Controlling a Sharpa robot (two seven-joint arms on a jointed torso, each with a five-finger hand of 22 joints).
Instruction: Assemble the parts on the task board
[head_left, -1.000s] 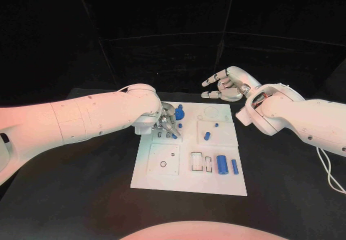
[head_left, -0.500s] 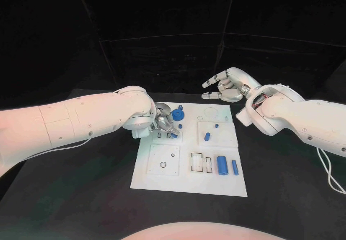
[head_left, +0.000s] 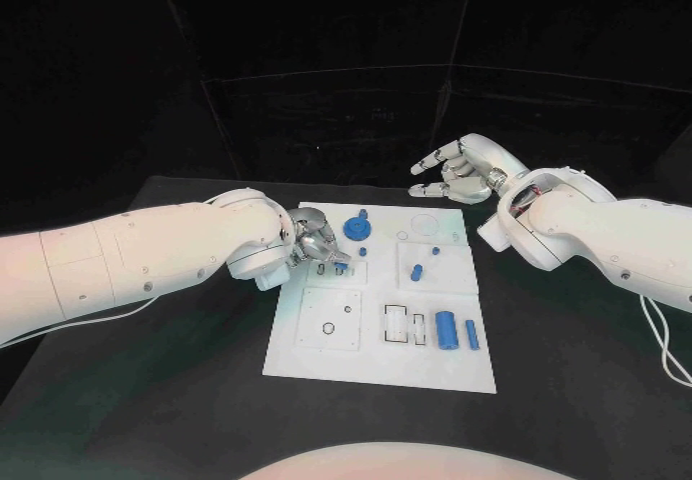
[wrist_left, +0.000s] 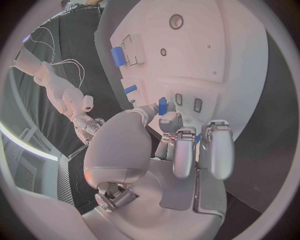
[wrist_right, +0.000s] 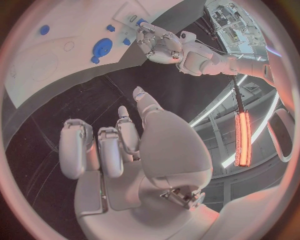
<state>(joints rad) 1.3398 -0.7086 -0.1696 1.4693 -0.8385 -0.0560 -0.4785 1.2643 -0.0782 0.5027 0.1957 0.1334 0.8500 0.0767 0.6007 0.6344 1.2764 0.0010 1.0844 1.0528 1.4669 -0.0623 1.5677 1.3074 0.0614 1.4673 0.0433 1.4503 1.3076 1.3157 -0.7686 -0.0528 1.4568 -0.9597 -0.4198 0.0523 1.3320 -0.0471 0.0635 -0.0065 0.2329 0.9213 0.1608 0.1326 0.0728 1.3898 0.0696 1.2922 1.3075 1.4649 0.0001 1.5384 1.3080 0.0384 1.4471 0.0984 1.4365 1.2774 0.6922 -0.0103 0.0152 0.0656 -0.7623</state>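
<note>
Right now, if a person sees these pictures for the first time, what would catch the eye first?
Probably the white task board in the middle of the black table, dotted with small blue parts such as the round blue gear near its far edge. Next, the left hand over the board's far left corner, its fingers pinching a small blue piece. The right hand hovers beyond the board's far edge, holding nothing.

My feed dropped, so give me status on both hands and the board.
Left hand pinches small blue part over white task board. Right hand empty, fingers curled, beyond board's far edge. Nothing blocking.
</note>
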